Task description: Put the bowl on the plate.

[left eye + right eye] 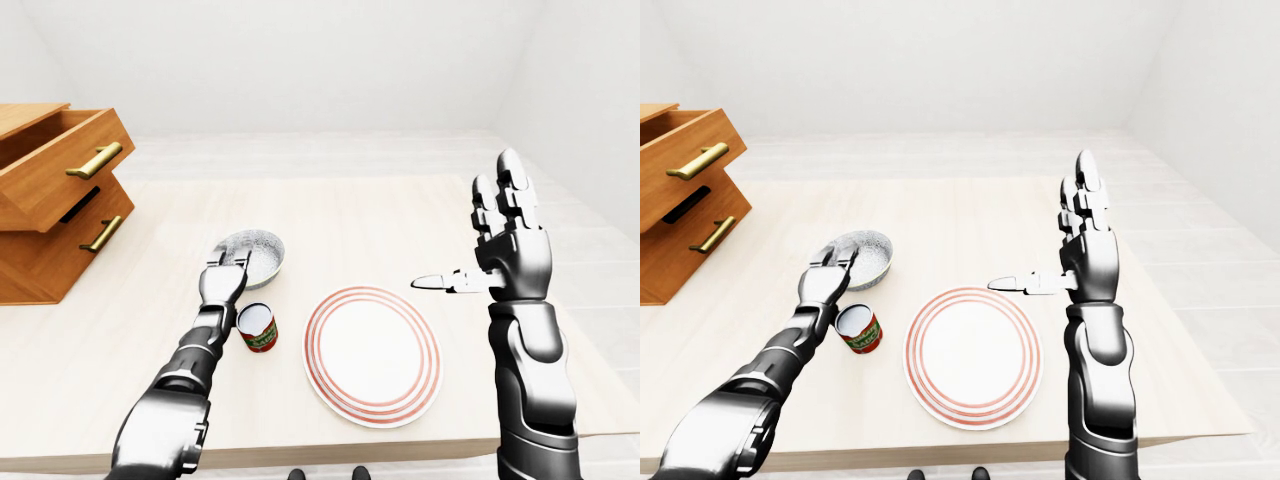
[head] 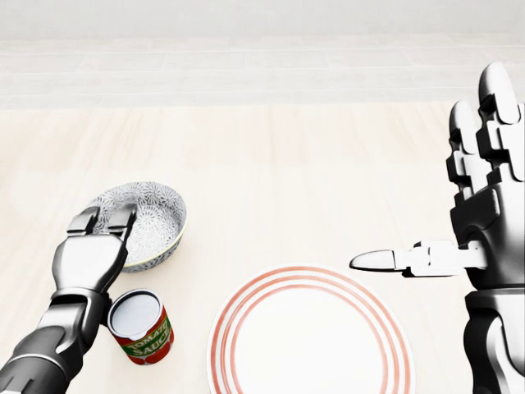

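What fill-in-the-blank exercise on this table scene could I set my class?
The plate has ____ rings round its rim.
In the head view, the tomato sauce can stands to the ____ of the plate.
The left hand reaches the rim of the bowl, while the raised right hand holds ____.
In the left-eye view, the upper drawer stands ____.
Missing words: red; left; nothing; open.

Wooden drawers (image 1: 55, 200) beside pale table (image 1: 330, 215)
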